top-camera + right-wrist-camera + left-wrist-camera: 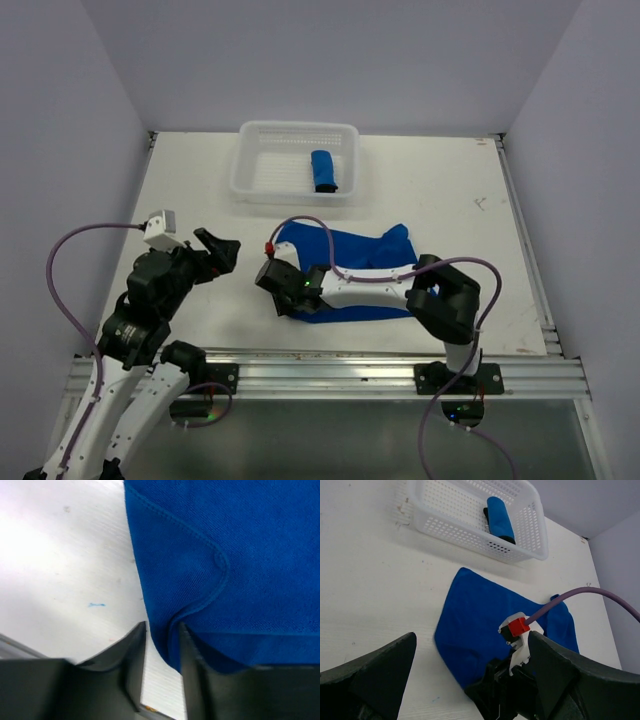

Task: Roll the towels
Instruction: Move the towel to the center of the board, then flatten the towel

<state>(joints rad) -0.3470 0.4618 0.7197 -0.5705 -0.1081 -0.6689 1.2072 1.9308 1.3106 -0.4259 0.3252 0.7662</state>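
Two claws: my left claw stands wide open; my right claw is barely parted, and the edge of the towel lies between its fingers.

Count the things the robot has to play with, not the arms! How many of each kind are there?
Blue towels: 2 (rolled towel, flat towel)
White basket: 1
Total: 3

left pincer gapes wide; right pincer low, jaws narrowly parted.
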